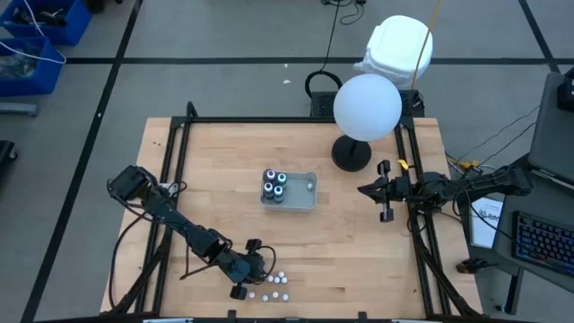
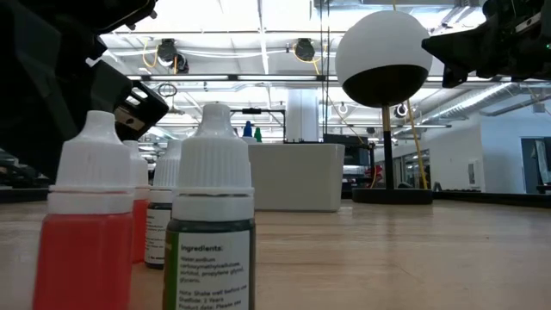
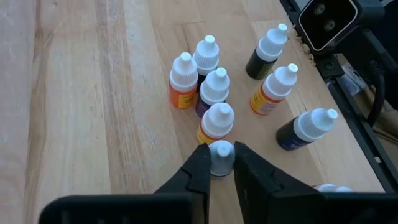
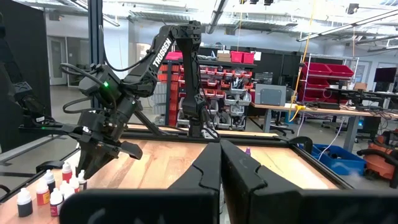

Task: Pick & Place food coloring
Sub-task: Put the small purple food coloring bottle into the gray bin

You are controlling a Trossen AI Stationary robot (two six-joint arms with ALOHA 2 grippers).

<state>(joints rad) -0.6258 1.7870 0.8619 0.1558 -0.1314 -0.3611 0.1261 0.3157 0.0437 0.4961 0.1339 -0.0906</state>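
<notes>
Grey tray (image 1: pixel 308 198) holding four bottles (image 1: pixel 273 187) mid-table, left gripper (image 1: pixel 254 266) beside small white bottles (image 1: pixel 274 285)

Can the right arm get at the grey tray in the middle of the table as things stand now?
Probably yes. The right gripper, shut and empty, hangs at the table's right side, and bare wood lies between it and the tray; the lamp base stands behind that path.

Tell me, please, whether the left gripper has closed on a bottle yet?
Yes: the left gripper is shut on a white-capped bottle, both fingers touching the cap's sides.
</notes>
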